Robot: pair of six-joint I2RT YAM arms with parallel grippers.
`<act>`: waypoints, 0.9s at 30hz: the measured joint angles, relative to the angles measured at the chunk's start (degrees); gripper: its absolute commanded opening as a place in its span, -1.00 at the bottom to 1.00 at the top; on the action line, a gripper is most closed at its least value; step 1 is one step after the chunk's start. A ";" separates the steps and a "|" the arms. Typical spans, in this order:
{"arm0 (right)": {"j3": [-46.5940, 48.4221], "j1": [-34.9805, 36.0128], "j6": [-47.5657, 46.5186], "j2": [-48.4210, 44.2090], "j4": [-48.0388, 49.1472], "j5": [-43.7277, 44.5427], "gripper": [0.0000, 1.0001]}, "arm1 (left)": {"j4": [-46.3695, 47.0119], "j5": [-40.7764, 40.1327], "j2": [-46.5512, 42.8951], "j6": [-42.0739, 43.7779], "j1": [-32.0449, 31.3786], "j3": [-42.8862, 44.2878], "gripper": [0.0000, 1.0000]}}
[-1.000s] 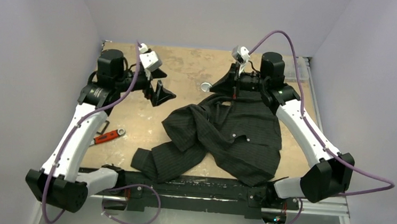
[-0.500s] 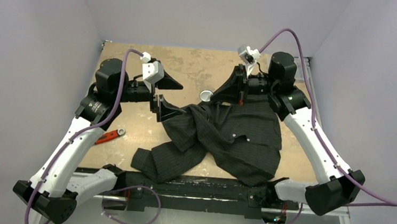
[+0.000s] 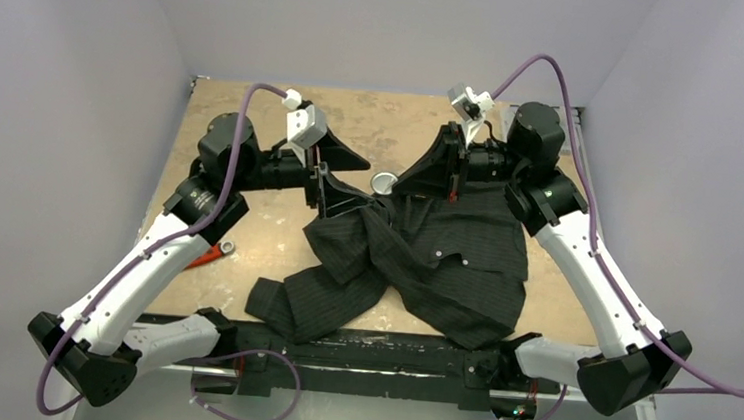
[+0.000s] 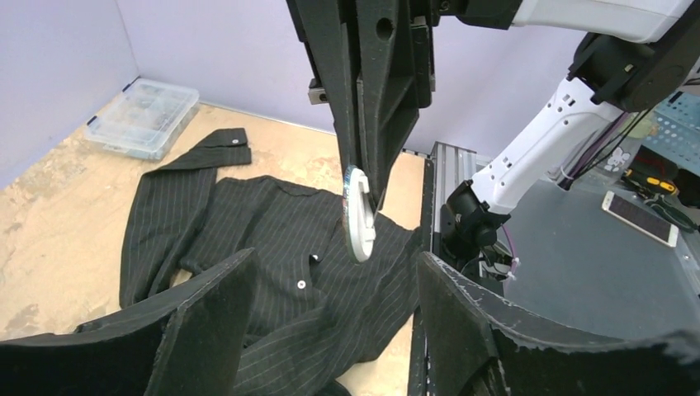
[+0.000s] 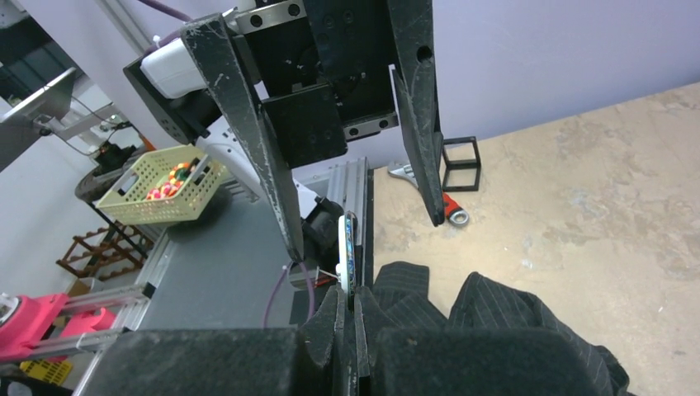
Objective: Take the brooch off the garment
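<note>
The brooch (image 3: pixel 384 182) shows in the top view as a small pale ring at the tip of the right gripper (image 3: pixel 396 184), over bare desk (image 3: pixel 355 118) just off the far edge of the garment (image 3: pixel 445 246). Over the last second it has been lifted a little higher, away from the shirt. The larger change is the left gripper (image 3: pixel 358 182), which has swung in from the left side of the desk and now faces the brooch with its fingers spread. I read this as a hand-over or a steadying move being set up. The top view cannot tell whether the brooch is free of the cloth.

The left wrist view answers part of that. The brooch hangs from the right gripper's pressed-together fingertips, raised above the pinstriped cloth, which lies flat behind it with two pale buttons showing. Nothing visibly ties it to the fabric, so removal looks nearly or wholly done. This view also takes in a clear plastic box (image 4: pixel 144 115) by the wall.

The right wrist view shows the brooch edge-on, pinched at its lower rim, with the left gripper's wide-spread fingers close beyond it. A fold of shirt lies well below.
</note>
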 measured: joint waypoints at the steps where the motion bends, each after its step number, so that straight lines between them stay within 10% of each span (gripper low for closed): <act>1: -0.07 0.11 0.17 -0.13 0.15 0.04 -1.00 | 0.09 -0.61 0.15 -0.07 -0.37 0.00 0.32; 27: -1.66 0.24 1.03 -0.22 1.36 3.32 -1.00 | 1.14 -5.77 2.89 -3.69 -4.63 1.18 -0.29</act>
